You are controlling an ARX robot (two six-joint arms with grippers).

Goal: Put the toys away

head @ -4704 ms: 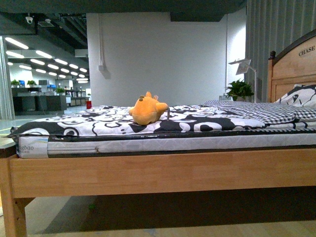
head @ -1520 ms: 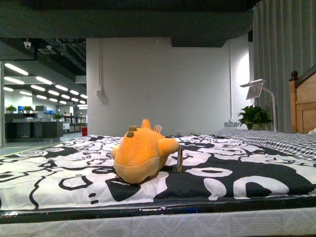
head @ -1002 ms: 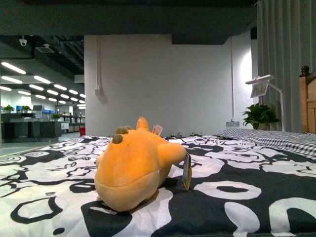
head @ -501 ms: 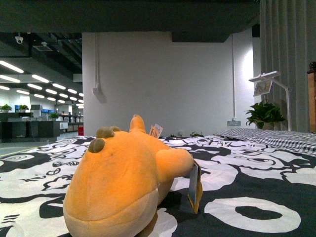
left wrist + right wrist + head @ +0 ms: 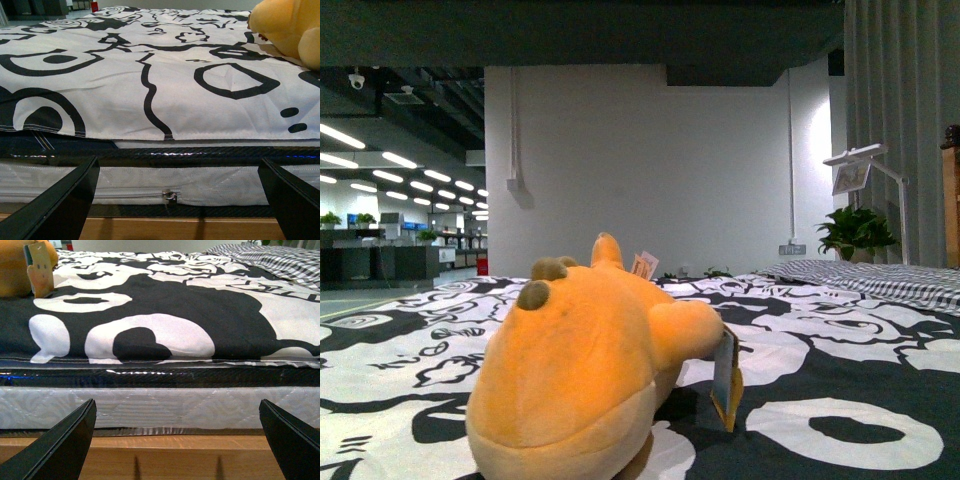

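Orange-yellow rounded plush toy (image 5: pixel 582 378) lying near front edge of black-and-white patterned bedsheet (image 5: pixel 840 345); left gripper (image 5: pixel 177 161), right gripper (image 5: pixel 176 402) gaping wide, empty, likely sizing for bulky body.

I see the plush toy (image 5: pixel 590 370) close at 7 o'clock in my front view: soft orange-yellow, rounded, brown nubs on top, lying on the black-and-white bedspread (image 5: pixel 840 350), paper tag (image 5: pixel 726 382) at its 3 o'clock side.
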